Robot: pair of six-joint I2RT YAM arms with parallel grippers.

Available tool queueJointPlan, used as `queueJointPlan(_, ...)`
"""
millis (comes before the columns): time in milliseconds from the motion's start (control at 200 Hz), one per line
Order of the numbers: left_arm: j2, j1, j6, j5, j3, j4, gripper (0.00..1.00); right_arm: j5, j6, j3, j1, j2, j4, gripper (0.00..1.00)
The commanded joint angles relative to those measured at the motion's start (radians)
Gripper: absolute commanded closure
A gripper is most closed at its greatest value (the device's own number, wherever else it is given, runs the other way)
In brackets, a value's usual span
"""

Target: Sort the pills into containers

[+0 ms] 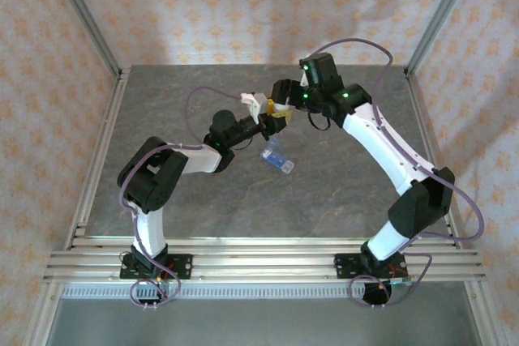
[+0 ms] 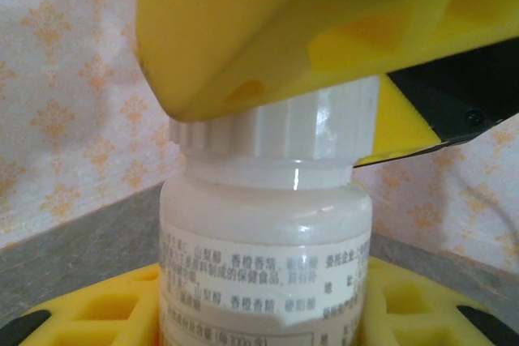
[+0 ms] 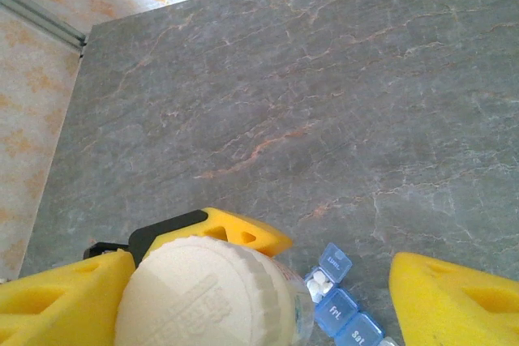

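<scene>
A white-capped bottle [image 2: 265, 224] sits between the left jaws, its ribbed cap [image 3: 203, 293] between the right jaws. Grey veined table [image 3: 324, 103] below them, patterned wallpaper [image 1: 243, 6] beyond.

Grey veined tabletop [image 1: 243, 208]; pale walls [image 1: 243, 6] with orange floral print; aluminium frame posts [image 1: 85, 14]

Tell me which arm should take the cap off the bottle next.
Right. The right gripper straddles the white cap from above, jaws open; the left gripper is clamped on the bottle below it.
</scene>
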Motion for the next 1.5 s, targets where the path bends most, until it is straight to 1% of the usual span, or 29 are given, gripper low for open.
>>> queueJointPlan(0,-0.023,0.015,-0.021,0.028,0.039,0.071,1.0,-0.038,-0.045,0.003,-0.026,-0.064,0.008,0.19)
queueJointPlan(175,-0.016,0.022,-0.046,0.061,0.055,0.071,1.0,-0.143,-0.106,-0.032,-0.072,-0.093,0.055,0.19)
queueJointPlan(235,-0.012,0.024,-0.062,0.075,0.063,0.072,1.0,-0.202,-0.131,-0.044,-0.1,-0.092,0.074,0.19)
queueJointPlan(305,-0.01,0.027,-0.078,0.093,0.069,0.071,1.0,-0.24,-0.134,-0.061,-0.128,-0.089,0.09,0.19)
queueJointPlan(390,-0.007,0.028,-0.094,0.111,0.075,0.072,1.0,-0.261,-0.112,-0.076,-0.144,-0.092,0.12,0.19)
queueJointPlan(571,-0.007,0.034,-0.12,0.137,0.089,0.073,1.0,-0.3,-0.052,-0.062,-0.144,-0.078,0.156,0.2)
queueJointPlan(601,0.022,0.034,-0.125,0.139,0.09,0.074,1.0,-0.31,-0.039,-0.059,-0.143,-0.077,0.167,0.2)
queueJointPlan(736,0.03,0.035,-0.136,0.146,0.092,0.074,1.0,-0.341,0.009,-0.048,-0.141,-0.064,0.202,0.2)
queueJointPlan(1236,0.036,0.036,-0.144,0.151,0.099,0.075,1.0,-0.329,0.007,-0.012,-0.086,-0.025,0.194,0.22)
queueJointPlan(1366,0.036,0.036,-0.144,0.149,0.099,0.075,1.0,-0.297,-0.016,-0.001,-0.084,-0.025,0.163,0.22)
queueJointPlan(1491,0.037,0.037,-0.146,0.149,0.1,0.075,1.0,-0.241,-0.039,0.013,-0.084,-0.026,0.129,0.22)
